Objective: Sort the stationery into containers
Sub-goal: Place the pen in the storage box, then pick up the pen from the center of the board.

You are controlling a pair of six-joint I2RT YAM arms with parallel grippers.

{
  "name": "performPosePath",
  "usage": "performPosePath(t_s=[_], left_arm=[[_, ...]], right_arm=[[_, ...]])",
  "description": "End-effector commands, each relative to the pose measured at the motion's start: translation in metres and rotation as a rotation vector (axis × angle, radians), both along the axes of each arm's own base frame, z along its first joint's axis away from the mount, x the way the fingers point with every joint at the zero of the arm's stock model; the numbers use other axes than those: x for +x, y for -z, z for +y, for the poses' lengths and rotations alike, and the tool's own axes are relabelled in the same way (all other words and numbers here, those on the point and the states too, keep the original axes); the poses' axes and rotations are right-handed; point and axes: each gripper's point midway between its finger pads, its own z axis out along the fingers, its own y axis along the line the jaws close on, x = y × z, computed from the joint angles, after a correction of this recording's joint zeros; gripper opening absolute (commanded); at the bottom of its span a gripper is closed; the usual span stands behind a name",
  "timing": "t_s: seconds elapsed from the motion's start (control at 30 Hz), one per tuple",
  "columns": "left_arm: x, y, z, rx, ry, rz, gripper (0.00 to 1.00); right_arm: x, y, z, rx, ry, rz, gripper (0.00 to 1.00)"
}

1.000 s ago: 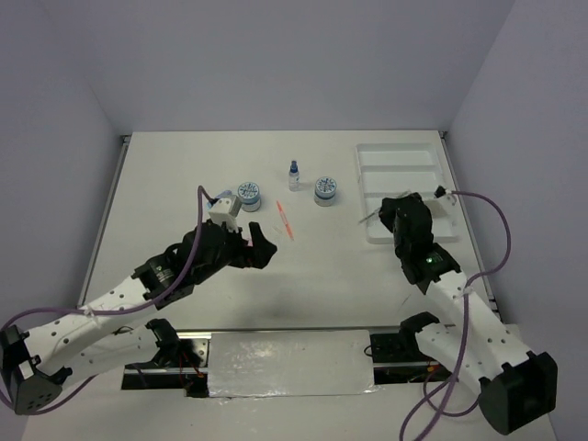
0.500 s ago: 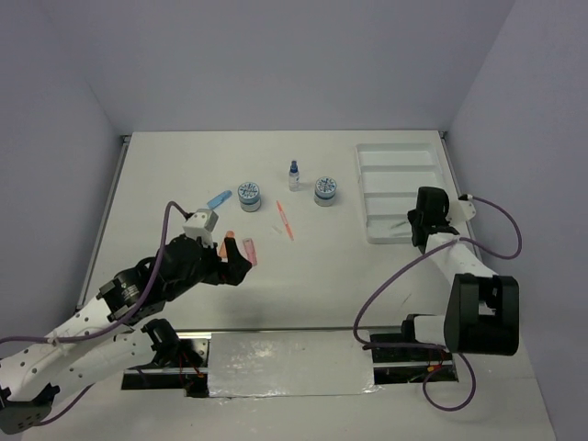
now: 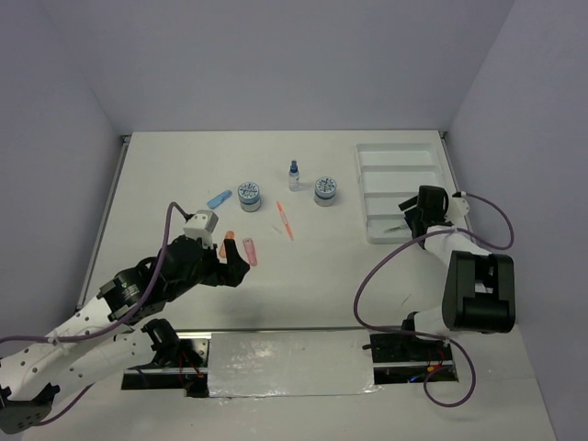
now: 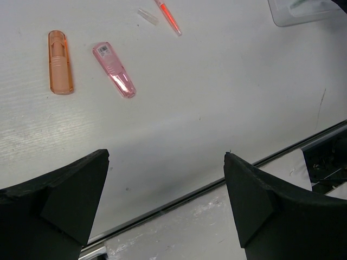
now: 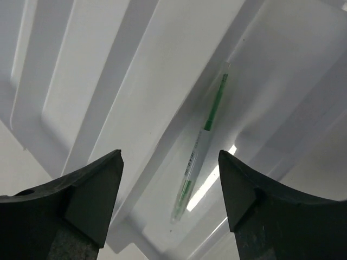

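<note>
The right hand (image 5: 169, 187) is hovering over the near end of the white tray (image 5: 103, 81) with its fingers spread and nothing between them, and the green pen (image 5: 205, 142) is lying aslant on the floor of one long compartment, apart from both fingers; which compartment, the wrist view is not showing. The hand is sitting low among the dividers, so if it pulls away sideways, a fingertip is likely going to catch a wall and drag or tip the light tray, perhaps flicking the pen out. The left hand (image 4: 165, 189) is hanging above the worktop (image 4: 227, 108), spread wide and holding nothing. The orange piece (image 4: 59, 62) and the pink piece (image 4: 114, 70) are lying just beside each other, so a descent aimed between them is risking a straddle of both or a shove of one. The orange-red pen (image 4: 169, 18) is looking thin and liable to roll from a glancing touch. Farther off, the blue piece (image 3: 219, 198), two jars (image 3: 248, 194) and the upright bottle (image 3: 294, 175) are waiting; the narrow bottle is probably the easiest to knock over.
</note>
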Motion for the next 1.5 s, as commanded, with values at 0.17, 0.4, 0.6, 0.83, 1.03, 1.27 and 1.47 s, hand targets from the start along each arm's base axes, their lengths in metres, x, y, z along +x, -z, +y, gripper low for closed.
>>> performPosePath(t_s=[0.17,0.4,0.6,0.83,1.03,1.27,1.47], left_arm=[[0.011,-0.006,-0.008,-0.018,-0.027,-0.014,0.99],[0.035,-0.008,0.0,-0.013,-0.268,0.043,0.99],[0.041,-0.019,0.035,-0.021,-0.574,0.099,0.99],[0.035,-0.05,0.068,0.088,-0.569,0.0,0.99],[0.027,-0.054,0.071,0.144,-0.44,-0.039,0.99],[0.024,-0.027,0.058,0.178,-0.34,-0.016,0.99],[0.024,-0.005,0.05,0.214,-0.303,0.023,0.99]], right_arm=[[0.012,-0.086,-0.003,-0.04,-0.011,-0.213,0.81],[-0.008,-0.16,0.083,-0.229,-0.316,-0.298,0.81],[-0.019,-0.156,0.214,-0.325,-0.892,-0.174,1.0],[-0.006,-0.067,0.332,-0.46,-1.293,0.153,0.9],[0.034,-0.017,0.364,-0.549,-1.364,0.268,0.84],[0.048,0.002,0.375,-0.566,-1.382,0.3,0.82],[0.047,0.023,0.375,-0.545,-1.4,0.353,0.6]])
